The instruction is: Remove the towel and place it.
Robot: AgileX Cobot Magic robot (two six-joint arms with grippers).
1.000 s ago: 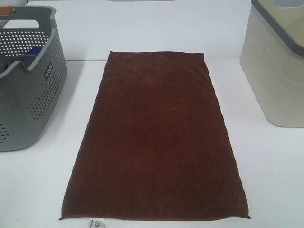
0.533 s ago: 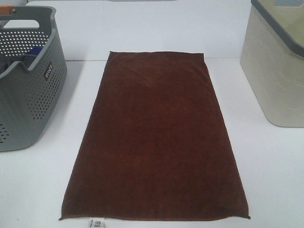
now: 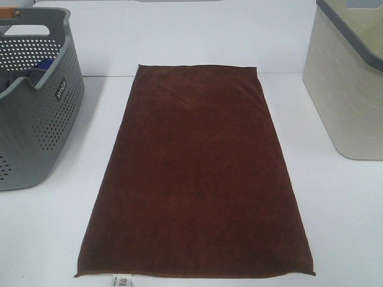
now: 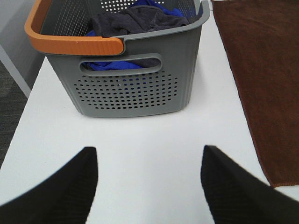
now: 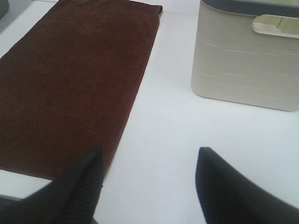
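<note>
One towel [image 3: 194, 173], dark reddish-brown and soft, is laid flat in the centre of the white table [image 3: 347, 227], its stitched near hem and a small white tag [image 3: 122, 280] at the lower edge of the overhead frame. Two grippers are seen only in the wrist views, the left gripper [image 4: 148, 179] and the right gripper [image 5: 148, 179] both spread wide, holding nothing. Two baskets are cut off: a grey perforated basket [image 3: 36, 119] at upper left, holding blue and dark cloth, and a cream bin [image 3: 347, 95] at upper right.
</note>
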